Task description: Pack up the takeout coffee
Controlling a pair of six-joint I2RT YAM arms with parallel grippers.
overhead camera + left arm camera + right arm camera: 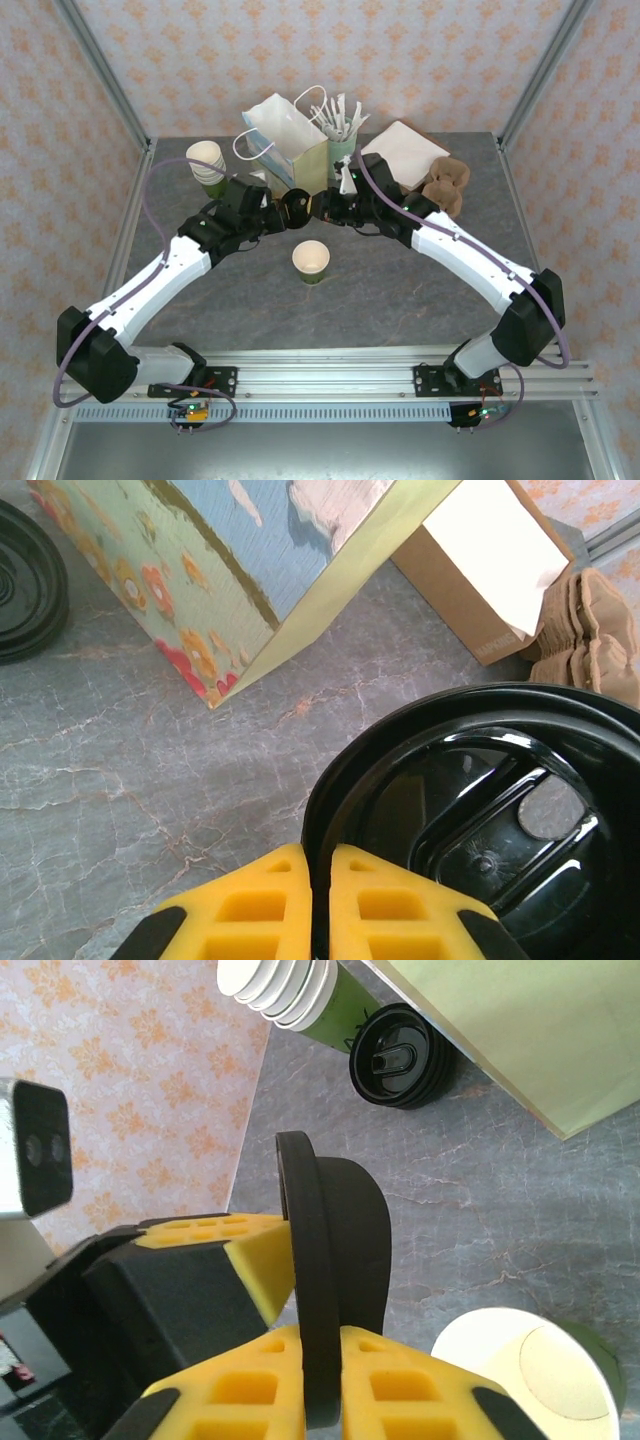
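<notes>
Robot lab booth, aluminium frame [330, 370], wallpapered panels [200, 50] (orange floral print), stone-look tabletop [400, 290]

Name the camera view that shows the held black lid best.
The left wrist view: the held black lid shows its moulded face, with its rim pinched by the left gripper. The right wrist view shows it edge-on in the right gripper. In the top view it is a small dark shape between the grippers, with no detail.
</notes>
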